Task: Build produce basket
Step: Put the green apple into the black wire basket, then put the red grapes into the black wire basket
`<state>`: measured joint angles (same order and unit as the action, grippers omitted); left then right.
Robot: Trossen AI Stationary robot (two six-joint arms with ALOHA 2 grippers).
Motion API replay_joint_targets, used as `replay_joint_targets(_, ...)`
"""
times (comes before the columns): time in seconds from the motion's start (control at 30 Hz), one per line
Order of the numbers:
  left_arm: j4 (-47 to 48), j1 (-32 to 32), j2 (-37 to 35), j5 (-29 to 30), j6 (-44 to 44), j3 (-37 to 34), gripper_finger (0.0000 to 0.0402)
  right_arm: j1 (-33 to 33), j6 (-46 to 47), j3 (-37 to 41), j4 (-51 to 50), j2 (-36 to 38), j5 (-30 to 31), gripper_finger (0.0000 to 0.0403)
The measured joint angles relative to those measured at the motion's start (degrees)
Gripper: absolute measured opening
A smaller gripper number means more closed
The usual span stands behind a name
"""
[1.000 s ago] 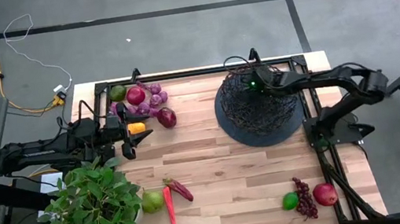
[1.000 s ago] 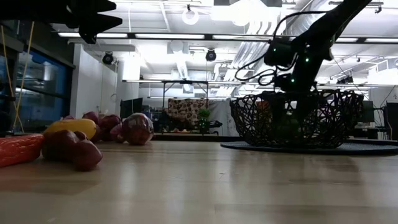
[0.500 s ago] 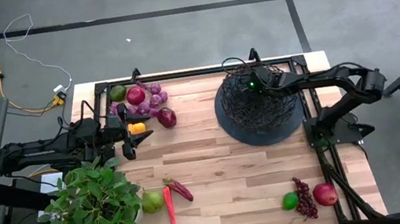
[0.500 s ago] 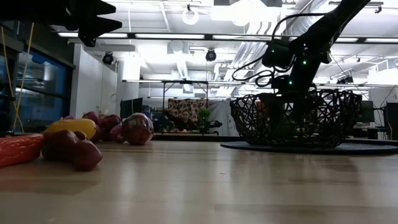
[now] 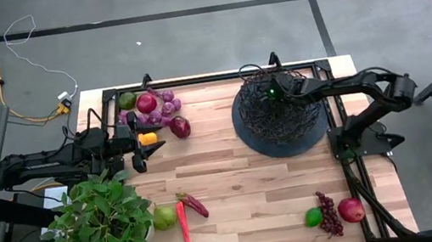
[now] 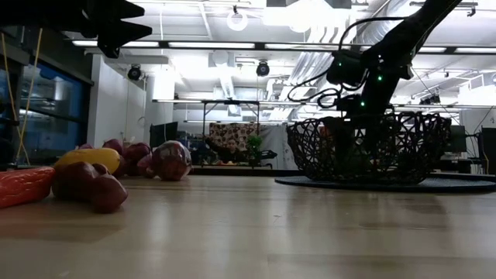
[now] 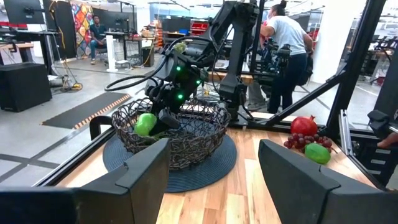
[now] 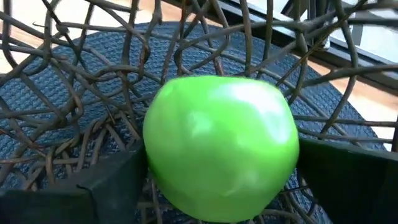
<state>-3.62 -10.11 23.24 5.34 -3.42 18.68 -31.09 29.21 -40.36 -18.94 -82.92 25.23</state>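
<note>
The black wire basket (image 5: 263, 135) stands on its dark round base at the table's far right. A green round fruit (image 8: 221, 146) lies inside it on the wire wall and shows through the mesh (image 7: 146, 123). My right gripper (image 8: 221, 186) reaches down into the basket (image 5: 268, 96), open, with one finger close on each side of the fruit. My left gripper (image 7: 214, 155) hangs open and level above the table's left side (image 5: 145, 149), with nothing between its fingers. More produce lies on the table in three groups.
Purple onions, a round red fruit and a dark green one are piled at the far left (image 5: 154, 109). A pear and red chillies (image 5: 187, 211) lie beside the potted plant (image 5: 103, 228). A lime, grapes and an apple (image 5: 333, 212) lie near right. A person (image 7: 283, 43) stands beyond the table.
My right gripper has stayed inside the basket, and its wrist has rolled a little.
</note>
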Motion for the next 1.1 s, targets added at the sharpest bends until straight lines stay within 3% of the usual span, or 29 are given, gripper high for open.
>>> replay_joint_targets(0.33, -0.02, 0.02, 0.0, 0.0, 0.0, 0.0, 0.0236, 0.0, 0.62, -1.32, -2.37, -0.1, 0.72, 0.0391)
replay_joint_targets(0.5, -0.02, 0.02, 0.0, 0.0, 0.0, 0.0, 0.0236, 0.23, -4.8, -5.93, -7.39, 0.53, -0.69, 0.0392)
replay_joint_targets(0.77, -0.02, 0.02, -0.01, 0.8, 0.0, 0.0, 0.0236, 6.57, -12.6, -8.33, -6.56, 10.48, -0.24, 0.0393)
replay_joint_targets(0.9, -0.02, 0.02, 0.0, 1.34, 0.17, 0.0, 0.0236, 13.11, -14.45, -4.46, -3.31, 18.0, -1.9, 0.0393)
replay_joint_targets(1.1, 0.0, 0.02, 0.0, 1.4, 0.17, 0.0, 0.0236, 24.07, -20.24, 8.19, 15.91, 29.33, -6.24, 0.0393)
